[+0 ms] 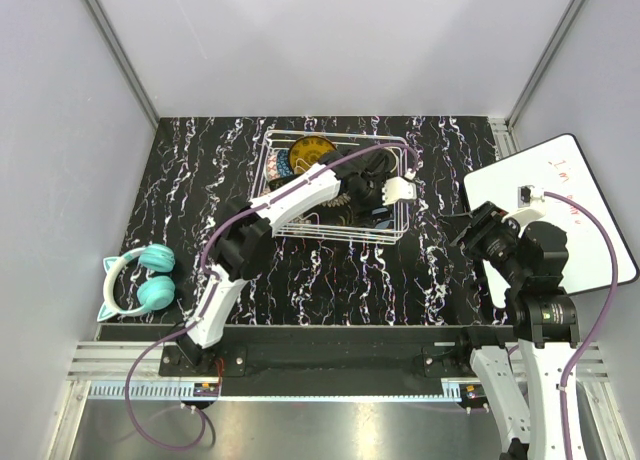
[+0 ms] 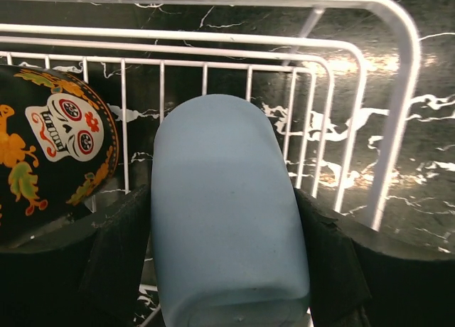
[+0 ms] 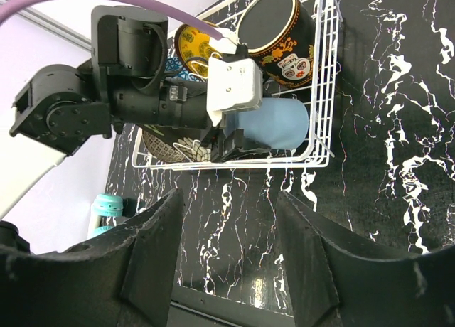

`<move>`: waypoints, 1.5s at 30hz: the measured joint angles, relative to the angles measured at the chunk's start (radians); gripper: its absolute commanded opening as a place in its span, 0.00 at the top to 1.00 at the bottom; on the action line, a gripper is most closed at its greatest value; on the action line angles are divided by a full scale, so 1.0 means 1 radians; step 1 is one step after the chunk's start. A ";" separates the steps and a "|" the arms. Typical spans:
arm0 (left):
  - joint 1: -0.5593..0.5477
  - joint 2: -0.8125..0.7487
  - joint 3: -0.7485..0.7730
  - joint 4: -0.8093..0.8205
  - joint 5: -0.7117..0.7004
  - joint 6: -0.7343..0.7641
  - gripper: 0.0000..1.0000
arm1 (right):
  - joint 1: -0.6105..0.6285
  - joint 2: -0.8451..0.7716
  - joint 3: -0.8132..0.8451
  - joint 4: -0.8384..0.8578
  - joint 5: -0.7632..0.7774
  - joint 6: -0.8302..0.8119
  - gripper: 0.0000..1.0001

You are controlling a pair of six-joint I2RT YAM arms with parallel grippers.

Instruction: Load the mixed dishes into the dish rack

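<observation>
Left hand clamped on light-blue cup, black fingers pressed flat on both sides. Cup inside white wire dish rack, at its 4 o'clock corner from above. Skull-painted black mug at cup's 12 o'clock, also in rack. Yellow ornate plate stands at rack's 12 o'clock. Right hand partly open, holding nothing, above marbled counter at rack's 3 o'clock.
</observation>
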 measured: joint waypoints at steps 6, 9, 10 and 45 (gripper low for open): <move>0.000 0.000 -0.019 0.037 -0.015 -0.004 0.12 | 0.000 -0.006 0.000 0.000 0.000 -0.001 0.38; 0.001 0.000 -0.020 0.058 -0.033 -0.011 0.01 | 0.000 -0.011 0.000 -0.001 0.000 -0.001 0.38; 0.005 0.000 -0.020 0.067 -0.034 -0.016 0.01 | 0.000 -0.012 0.000 -0.001 0.000 -0.001 0.38; 0.311 -0.506 0.008 0.085 -0.035 -0.349 0.01 | 0.000 0.330 0.060 -0.021 0.085 -0.126 0.09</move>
